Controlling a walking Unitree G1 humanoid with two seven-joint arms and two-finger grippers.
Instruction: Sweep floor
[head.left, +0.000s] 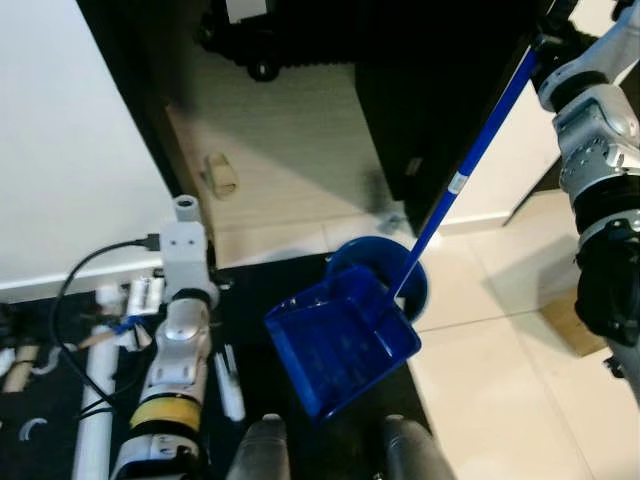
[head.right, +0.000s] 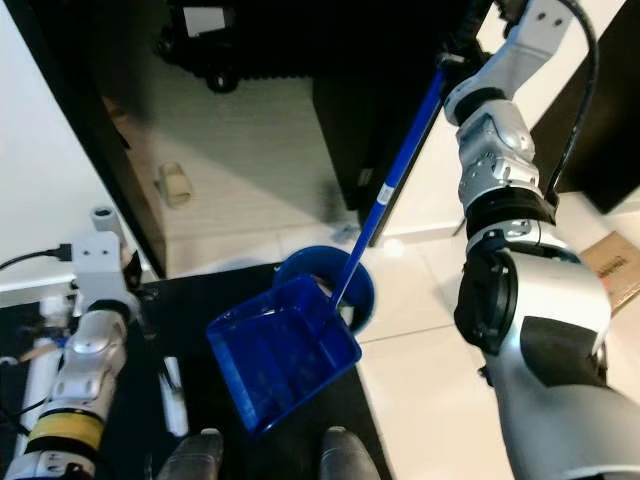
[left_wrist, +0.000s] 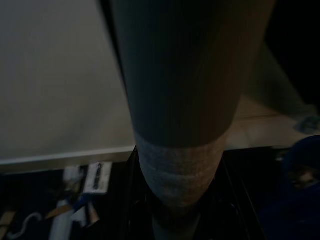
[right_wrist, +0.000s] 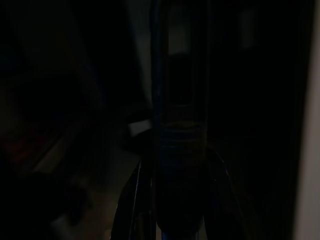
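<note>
Blue dustpan (head.left: 340, 345) hangs tilted above the black mat (head.left: 270, 290), just in front of a round blue bin (head.left: 415, 285) on the pale tile floor (head.left: 500, 390). Its long blue handle (head.left: 480, 145) runs up from the dustpan to the right claw (head.right: 452, 52); the claw is clamped on it. Left claw (head.left: 185, 208) sits beside the dustpan near the white wall (head.left: 70, 130); fingers unclear, cannot tell. Small beige object (head.left: 220, 175) lies on the wood floor beyond the dustpan.

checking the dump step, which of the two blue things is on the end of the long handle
The blue dustpan: square-sided, tilted, fixed to the long blue handle running up toward the right arm. The round blue bin sits on the floor just behind it, with no handle.
</note>
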